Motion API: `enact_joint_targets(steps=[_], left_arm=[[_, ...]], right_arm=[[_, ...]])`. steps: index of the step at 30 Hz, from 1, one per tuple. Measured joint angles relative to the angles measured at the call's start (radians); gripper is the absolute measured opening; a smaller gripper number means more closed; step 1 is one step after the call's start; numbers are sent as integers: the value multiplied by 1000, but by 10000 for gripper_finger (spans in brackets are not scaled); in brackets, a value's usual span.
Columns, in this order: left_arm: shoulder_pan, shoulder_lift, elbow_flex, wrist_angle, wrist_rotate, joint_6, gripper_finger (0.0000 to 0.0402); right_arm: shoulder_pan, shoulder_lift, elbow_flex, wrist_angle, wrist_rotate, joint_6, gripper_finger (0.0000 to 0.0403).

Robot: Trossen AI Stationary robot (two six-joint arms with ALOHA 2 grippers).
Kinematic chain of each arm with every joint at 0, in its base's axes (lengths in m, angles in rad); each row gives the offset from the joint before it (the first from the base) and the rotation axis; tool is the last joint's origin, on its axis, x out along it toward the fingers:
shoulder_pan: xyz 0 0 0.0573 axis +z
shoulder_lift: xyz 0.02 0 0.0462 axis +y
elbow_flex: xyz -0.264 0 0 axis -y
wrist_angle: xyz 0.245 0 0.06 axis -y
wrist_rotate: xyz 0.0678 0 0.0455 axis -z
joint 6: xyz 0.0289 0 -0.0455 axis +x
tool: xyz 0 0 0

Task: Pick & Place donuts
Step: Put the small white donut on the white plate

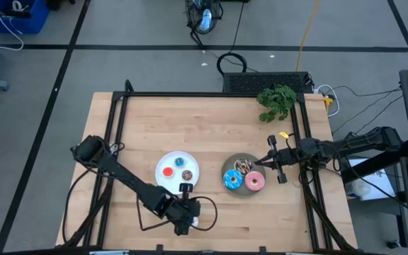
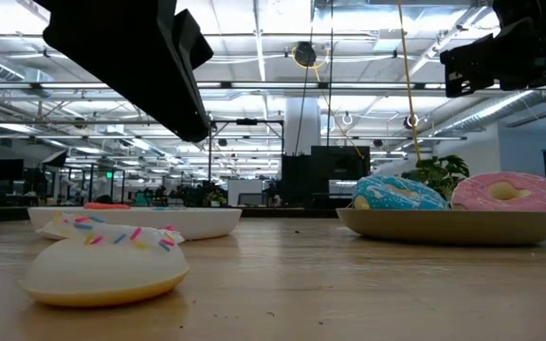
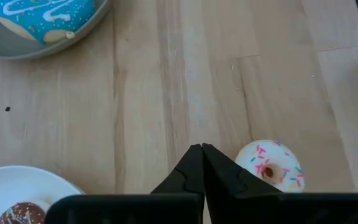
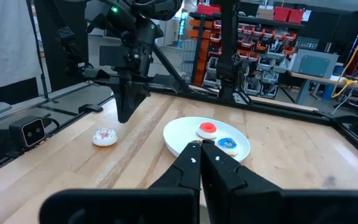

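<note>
The pale pink-white mini donut (image 3: 270,165) (image 2: 102,258) (image 4: 105,136) lies flat on the wood near the table's near edge. My left gripper (image 3: 202,148) (image 4: 123,116) hangs shut just above the table beside it, apart from it. The white plate (image 1: 168,160) holds the red mini donut (image 1: 167,171), the blue mini (image 1: 179,161) and the brown mini (image 1: 187,175). The grey plate (image 1: 227,167) holds the blue-iced donut (image 1: 232,181), the pink-iced donut (image 1: 254,182) and the drizzled brown donut (image 1: 244,166). My right gripper (image 4: 201,144) (image 1: 258,163) is shut, raised over that plate's right side.
A green leafy plant (image 1: 276,100) sits at the table's far right corner. A black frame (image 1: 190,94) runs along the far edge and both sides. Bare wood lies between the two plates and along the near edge to the right of the pale donut.
</note>
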Motion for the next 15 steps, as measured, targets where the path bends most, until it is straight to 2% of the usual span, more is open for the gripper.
enact_joint_targets(steps=[15], left_arm=[[1, 0, 3, 2, 17, 11, 7]], right_arm=[[0, 0, 0, 2, 0, 12, 0]])
